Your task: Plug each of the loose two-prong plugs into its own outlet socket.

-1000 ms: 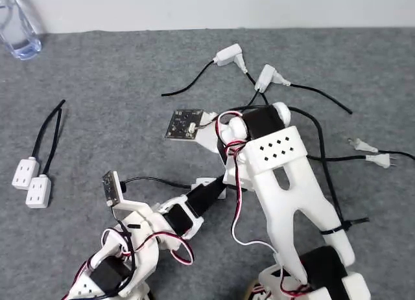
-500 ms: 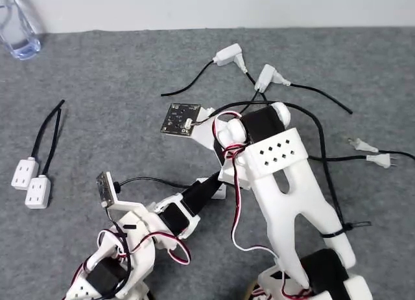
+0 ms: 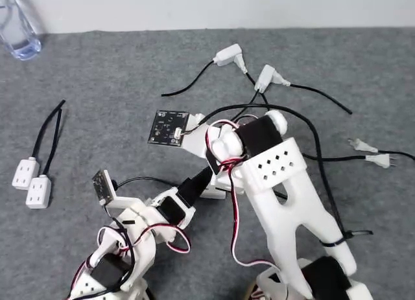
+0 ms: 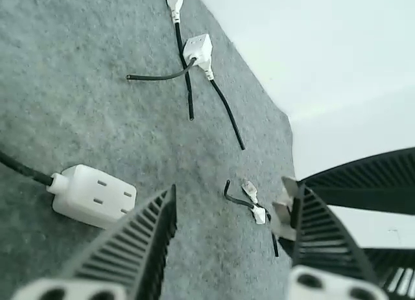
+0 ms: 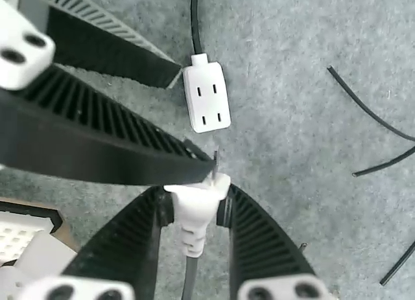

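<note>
Here we are over the grey mat, and the right claw has something. We see a white two-prong plug pinched between its two ribbed fingers. They are closed snug on the plug's body, and its cord trails back between them. One metal prong pokes out ahead. Just beyond it lies a white outlet socket, flat on the mat with its slots facing up and a black cord running off its far end. Plug and socket are close but apart, no contact. In the high view this pair sits at the middle of the frame, mostly tucked under the two wrists.

Now the left claw: it is spread wide and holds nothing. That same outlet socket lies just beside one of its black fingers. From the right wrist we see one of those fingers crossing right in front of the held plug's tip.

At the upper centre of the high view lie a first white connector and a second white connector, near each other on black cords. Toward the right edge, an upper loose plug and a lower loose plug lie side by side on thin cords. At the left edge, a near socket and a far socket sit just beside each other, their cords running up the frame. A clear bottle stands in the upper left corner.
</note>
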Motion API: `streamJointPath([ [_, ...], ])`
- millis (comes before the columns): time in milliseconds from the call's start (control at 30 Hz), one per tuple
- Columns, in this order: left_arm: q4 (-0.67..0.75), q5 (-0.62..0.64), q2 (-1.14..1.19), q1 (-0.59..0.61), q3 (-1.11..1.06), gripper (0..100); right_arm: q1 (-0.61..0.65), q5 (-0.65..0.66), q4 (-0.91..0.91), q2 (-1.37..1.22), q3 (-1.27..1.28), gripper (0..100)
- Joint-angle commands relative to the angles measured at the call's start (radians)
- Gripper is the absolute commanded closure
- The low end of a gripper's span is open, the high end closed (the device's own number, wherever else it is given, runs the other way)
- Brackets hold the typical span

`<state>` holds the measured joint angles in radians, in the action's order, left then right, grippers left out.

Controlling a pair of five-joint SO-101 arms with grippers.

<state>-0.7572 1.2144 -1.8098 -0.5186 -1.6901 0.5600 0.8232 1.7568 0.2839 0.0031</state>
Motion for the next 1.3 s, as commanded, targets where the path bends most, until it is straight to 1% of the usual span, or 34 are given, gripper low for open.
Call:
streamJointPath([
  [0, 0.02, 0.002, -0.006, 0.008, 0.007, 73, 0.027, -0.002, 0.036, 0.042, -0.029, 99.0],
  [233, 0.02, 0.002, -0.006, 0.008, 0.007, 73, 0.028, -0.002, 0.038, 0.047, -0.032, 99.0],
  [533, 0.02, 0.002, -0.006, 0.008, 0.007, 73, 0.031, -0.003, 0.039, 0.153, -0.025, 99.0],
  [1267, 0.018, 0.002, -0.005, 0.008, 0.007, 73, 0.033, -0.038, 0.038, 0.16, -0.048, 99.0],
])
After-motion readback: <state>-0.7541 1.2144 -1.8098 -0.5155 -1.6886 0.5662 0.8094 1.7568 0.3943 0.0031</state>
